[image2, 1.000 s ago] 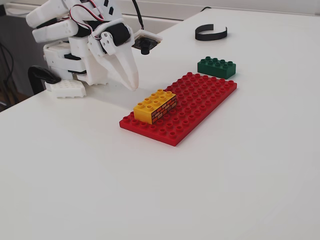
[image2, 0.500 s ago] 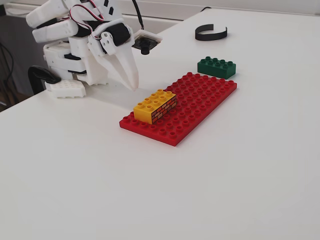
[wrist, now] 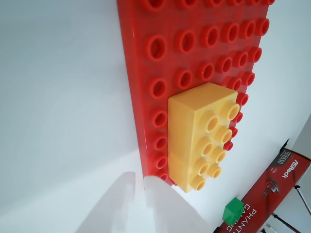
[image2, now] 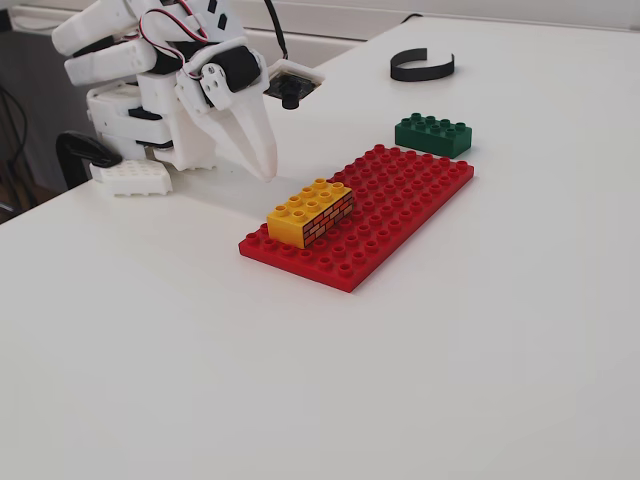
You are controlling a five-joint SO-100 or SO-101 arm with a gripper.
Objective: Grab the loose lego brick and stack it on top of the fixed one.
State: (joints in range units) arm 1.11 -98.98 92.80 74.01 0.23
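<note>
The loose lego brick (image2: 433, 134), dark green, lies on the white table just beyond the far end of the red baseplate (image2: 420, 195). On the plate's near left corner sits the fixed one (image2: 312, 210), yellow with brick-wall sides; in the wrist view it (wrist: 201, 136) fills the centre on the baseplate (wrist: 170, 68). My white gripper (image2: 265, 170) points down at the table left of the plate, a short way from the yellow brick, its fingers together with nothing between them. In the wrist view the gripper (wrist: 146, 196) shows only as a blurred white shape at the bottom edge.
A black curved band (image2: 422, 66) lies at the back of the table. The arm's base (image2: 130, 120) and a small white block (image2: 130, 178) stand at the far left. In the wrist view a red printed box (wrist: 272, 194) with a small green block (wrist: 233, 209) lies beyond the table edge.
</note>
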